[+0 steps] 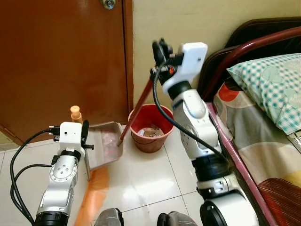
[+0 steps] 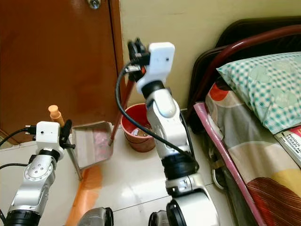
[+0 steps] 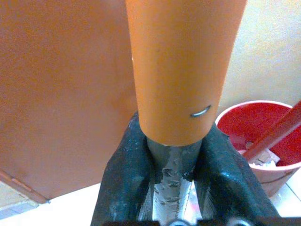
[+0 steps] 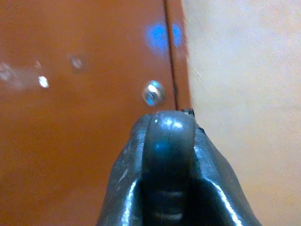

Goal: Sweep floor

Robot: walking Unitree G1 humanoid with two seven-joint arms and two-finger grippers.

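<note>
My left gripper [image 1: 85, 134] is shut on the orange handle [image 3: 183, 70] of a broom [image 1: 104, 141], low on the left, and holds its orange bristles down at the floor. The black fingers [image 3: 123, 179] clamp the handle from both sides in the left wrist view. My right gripper [image 1: 160, 55] is raised high in front of the wall, shut on the top of the red stick of a grey dustpan. The stick slants down to the right edge of the dustpan, beside a red bucket [image 1: 148, 143]. The bucket stands on the floor with scraps inside.
A brown door [image 1: 61, 56] with its knob [image 4: 153, 92] is shut behind the dustpan. A bed with a maroon frame [image 1: 244, 174] and a checked pillow [image 1: 273, 80] lines the right side. The broom's orange bristles show on the glossy white tiles.
</note>
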